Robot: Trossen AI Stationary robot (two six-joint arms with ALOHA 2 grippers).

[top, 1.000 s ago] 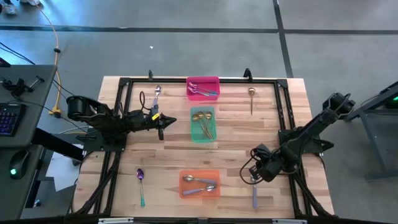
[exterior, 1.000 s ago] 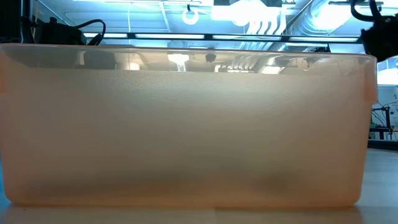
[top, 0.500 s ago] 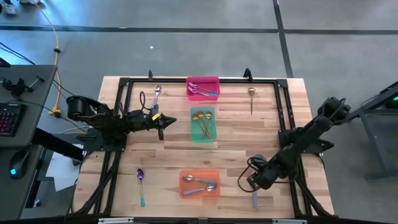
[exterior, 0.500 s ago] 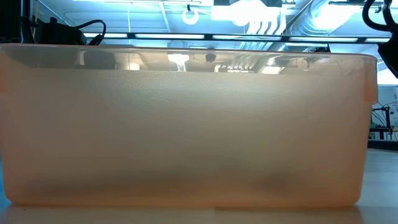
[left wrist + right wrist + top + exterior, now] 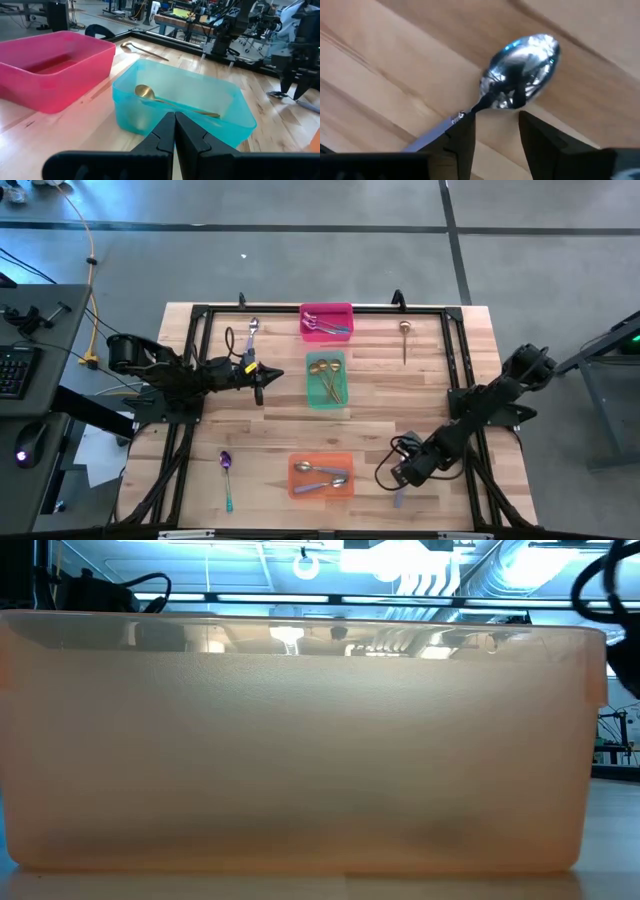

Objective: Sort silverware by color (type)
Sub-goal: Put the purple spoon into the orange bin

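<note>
A silver spoon with a lavender handle (image 5: pixel 398 499) lies flat on the table near its front right; its shiny bowl (image 5: pixel 522 70) fills the right wrist view. My right gripper (image 5: pixel 495 120) is open just above it, pointing down (image 5: pixel 397 476). One fingertip (image 5: pixel 462 131) is over the spoon's neck, the other (image 5: pixel 540 132) over bare wood beside it. My left gripper (image 5: pixel 175 131) waits shut at the table's left (image 5: pixel 258 376), facing the green bin (image 5: pixel 185 107). My right gripper comes at the spoon from above, and one fingertip (image 5: pixel 465 125) stands at the spoon's neck (image 5: pixel 476 106), where bowl and handle meet. Whether it touches the spoon I cannot tell. The spoon lies flat on the wood.
A pink bin (image 5: pixel 326 321), the green bin (image 5: pixel 326 379) with gold spoons and an orange bin (image 5: pixel 321 477) with silver spoons stand in a row down the middle. Loose spoons lie far right (image 5: pixel 404 336), far left (image 5: pixel 252 332) and near left (image 5: pixel 226 476). The orange bin's wall (image 5: pixel 300 750) fills the low view.
My right gripper has gone toward the table's near edge and a little to the left, ending over the lavender-handled spoon. The left arm has kept still.
</note>
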